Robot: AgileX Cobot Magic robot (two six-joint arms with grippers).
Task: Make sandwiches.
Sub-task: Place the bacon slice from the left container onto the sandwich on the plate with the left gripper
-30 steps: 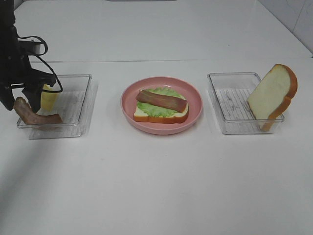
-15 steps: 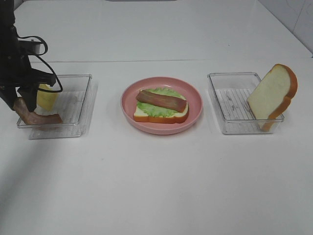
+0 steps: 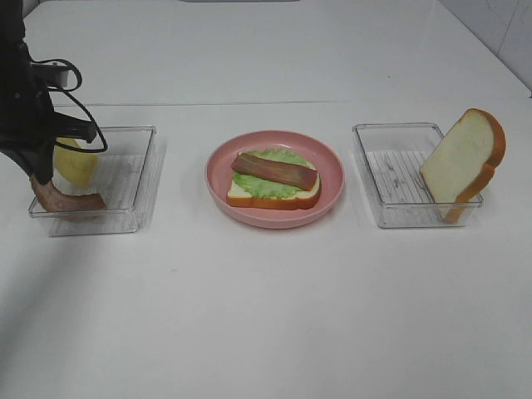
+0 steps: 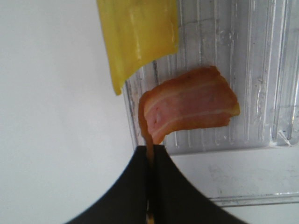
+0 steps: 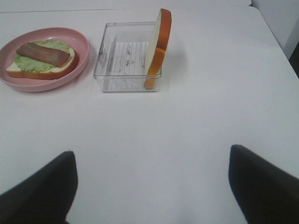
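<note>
One change matters in the exterior high view. The left pincer (image 3: 39, 176) stood spread around the raised end of the loose bacon strip (image 3: 75, 202) a second ago and now pinches that end. The strip is not yet lifted. Its other end lies on the floor of the left tray (image 3: 125, 218), near the cheese square (image 3: 75, 166) that leans in the same tray. I judge the grasp made, with the carry to the pink plate (image 3: 332, 170) next.

The strip's long axis runs along the tray's near wall. Its held end curls up at the outer side and its free end points toward the plate. On the plate, the half-built sandwich (image 3: 274, 199) is bread, lettuce and one bacon strip laid slantwise, so I judge this second strip belongs alongside that one. The spare bread slice (image 3: 461, 158) stands tilted in the right tray (image 3: 391, 129).

The left wrist view shows the left pincer (image 4: 152, 156) pressed together on the thin edge of the loose bacon strip (image 4: 191, 107). From there the strip bends away over the left tray (image 4: 261, 93) and broadens toward its free end. The cheese square (image 4: 138, 32) lies beyond it, partly over the tray's edge and the worktop (image 4: 56, 116).

In the right wrist view the right pincer (image 5: 150, 151) is spread and empty above the worktop. It is well apart from the spare bread slice (image 5: 156, 46), which stands on edge in the right tray (image 5: 128, 23), and from the pink plate (image 5: 84, 46).
</note>
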